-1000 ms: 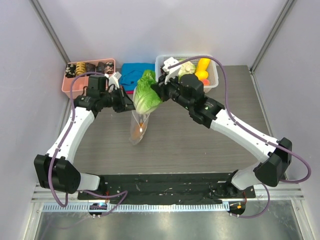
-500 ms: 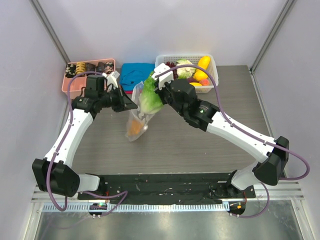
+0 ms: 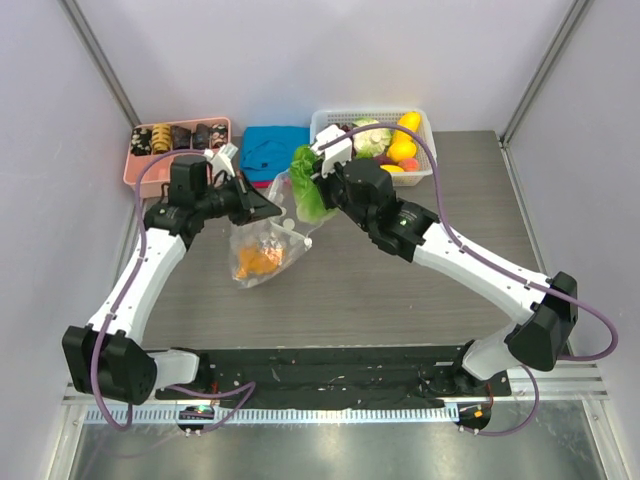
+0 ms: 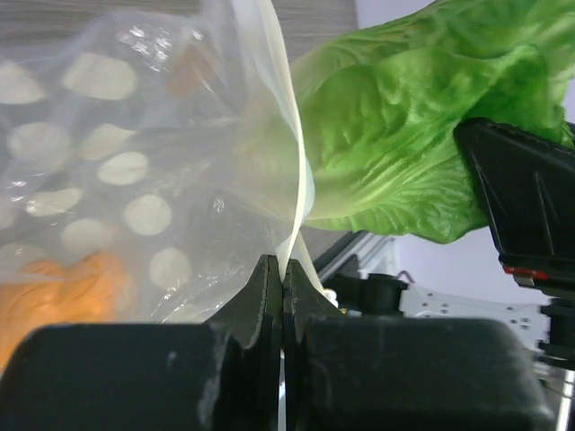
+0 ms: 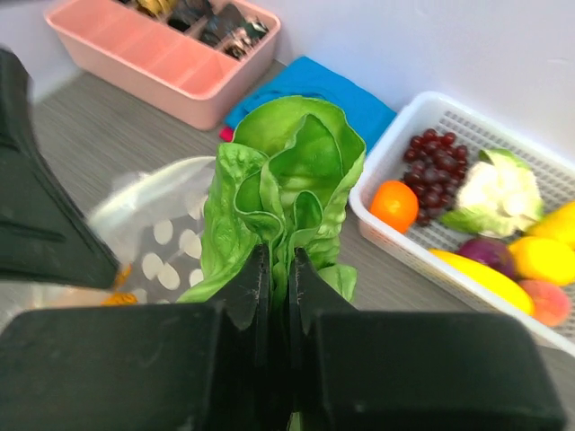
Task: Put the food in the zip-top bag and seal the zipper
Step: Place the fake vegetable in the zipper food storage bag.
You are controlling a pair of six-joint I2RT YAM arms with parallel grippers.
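Pinches the mouth edge of the zip-top bag [image 3: 270, 235] in the shut left gripper [image 4: 283, 292], lifting the mouth open above the middle of the table [image 3: 400, 300]. Clamps the lettuce [image 5: 283, 180] in the right gripper [image 5: 278, 262], presented at that mouth for insertion. Shows an orange knobbly piece [image 3: 255, 260] already bagged. Places the white basket [image 3: 425, 172] at the far edge just right of centre, the pink tray [image 3: 140, 178] at the far left corner and the blue cloth [image 3: 272, 148] between them. Judged from this, has only the floppy bag wall in the way.

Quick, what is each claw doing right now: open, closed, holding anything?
Left claw: closed, pinching the mouth edge of the zip-top bag.
Right claw: closed on the lettuce.
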